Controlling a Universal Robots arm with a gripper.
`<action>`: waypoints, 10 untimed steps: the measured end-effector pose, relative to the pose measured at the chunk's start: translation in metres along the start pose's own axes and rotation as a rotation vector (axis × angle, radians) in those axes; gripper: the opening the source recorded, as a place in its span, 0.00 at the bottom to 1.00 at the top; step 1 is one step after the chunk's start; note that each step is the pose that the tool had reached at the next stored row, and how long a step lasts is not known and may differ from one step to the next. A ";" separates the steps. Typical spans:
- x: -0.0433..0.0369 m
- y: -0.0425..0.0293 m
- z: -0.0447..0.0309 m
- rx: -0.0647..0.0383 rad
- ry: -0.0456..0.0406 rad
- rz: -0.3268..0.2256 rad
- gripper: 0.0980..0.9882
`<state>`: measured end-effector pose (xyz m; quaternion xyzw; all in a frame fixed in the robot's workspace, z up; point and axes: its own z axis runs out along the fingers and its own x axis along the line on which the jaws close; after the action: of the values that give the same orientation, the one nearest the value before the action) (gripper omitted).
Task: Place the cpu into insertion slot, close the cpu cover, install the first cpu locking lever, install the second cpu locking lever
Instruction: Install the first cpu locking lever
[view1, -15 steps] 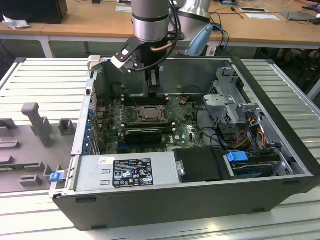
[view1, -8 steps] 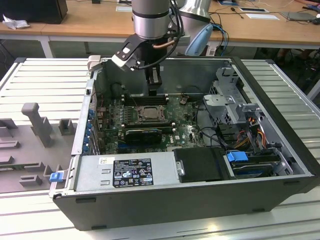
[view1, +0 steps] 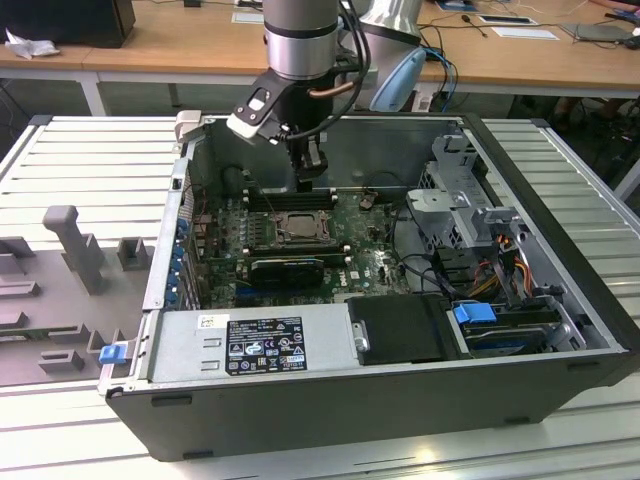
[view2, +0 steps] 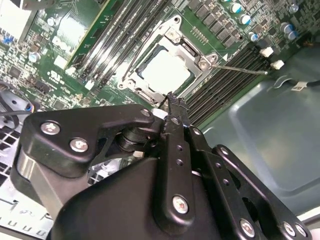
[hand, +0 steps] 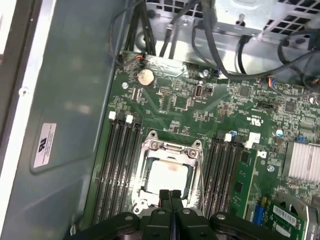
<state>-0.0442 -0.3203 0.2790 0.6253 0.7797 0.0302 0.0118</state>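
Observation:
The cpu (hand: 169, 175) lies flat in the insertion slot (view1: 283, 238) on the green motherboard, its pale top showing through the opening of the cpu cover (hand: 171, 148). The grey cover frame lies down around the chip (view2: 165, 70). A thin wire lever (view2: 240, 69) sticks out from one socket corner across the memory slots. Another wire lever (view2: 145, 47) runs along the socket's side. My gripper (hand: 170, 192) hangs just above the socket's edge, its black fingers (view2: 172, 107) pressed together with nothing between them. In the exterior view the gripper (view1: 310, 180) is above the socket's far side.
The open computer case (view1: 330, 380) surrounds the board with tall walls. Black memory slots (hand: 122, 160) flank the socket on both sides. A drive cage and cables (view1: 470, 230) fill the exterior view's right. A power supply (view1: 250, 345) sits at the front.

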 end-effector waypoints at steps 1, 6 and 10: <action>0.0000 0.0000 0.0000 0.000 0.0006 -0.011 0.01; 0.0000 0.0000 0.0000 0.002 0.0061 -0.100 0.01; 0.0000 0.0000 0.0000 0.004 0.0128 -0.208 0.01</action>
<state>-0.0443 -0.3203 0.2790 0.5406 0.8407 0.0312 0.0086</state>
